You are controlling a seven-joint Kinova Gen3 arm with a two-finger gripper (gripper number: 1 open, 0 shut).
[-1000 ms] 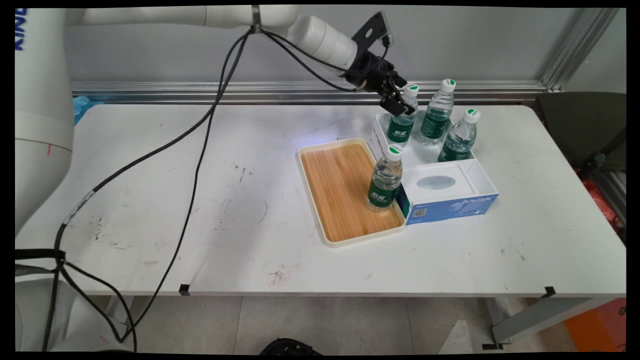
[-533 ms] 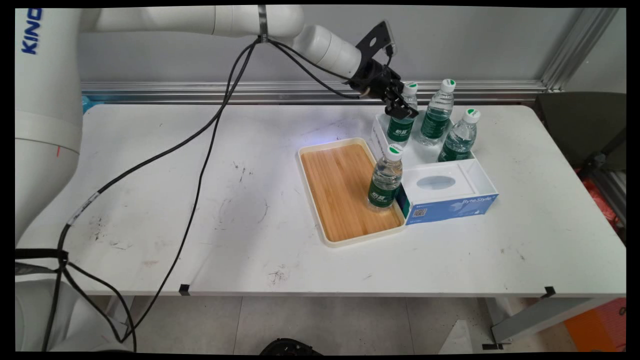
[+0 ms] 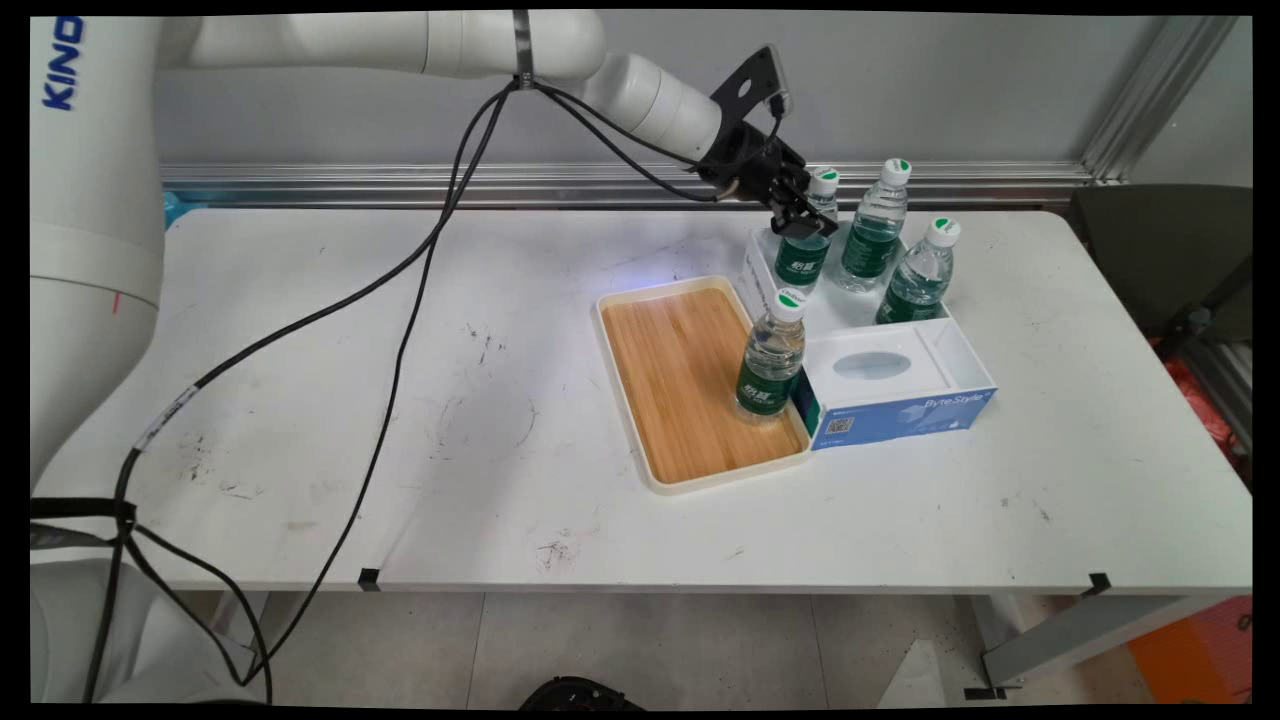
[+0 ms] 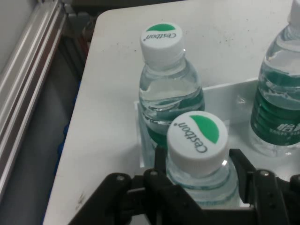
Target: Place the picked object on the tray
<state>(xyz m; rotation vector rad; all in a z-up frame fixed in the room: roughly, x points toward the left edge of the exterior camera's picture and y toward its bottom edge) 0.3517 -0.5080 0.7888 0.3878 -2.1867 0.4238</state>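
"Cestbon" on bottle caps (image 4: pixel 197 139); "ByteStyle" on tissue box (image 3: pixel 900 412)

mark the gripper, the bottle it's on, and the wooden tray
gripper (image 4: pixel 197 171), hand view, midway between the fingertips at the bottle's neck.
bottle in the gripper (image 4: pixel 198 135), hand view, on its white and green cap.
wooden tray (image 3: pixel 672 370), main view, on the bare wood floor left of the bottle standing in it.

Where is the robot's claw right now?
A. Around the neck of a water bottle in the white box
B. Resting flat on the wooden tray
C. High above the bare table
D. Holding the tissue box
A: the gripper has a finger on each side of the bottle, just under its cap.
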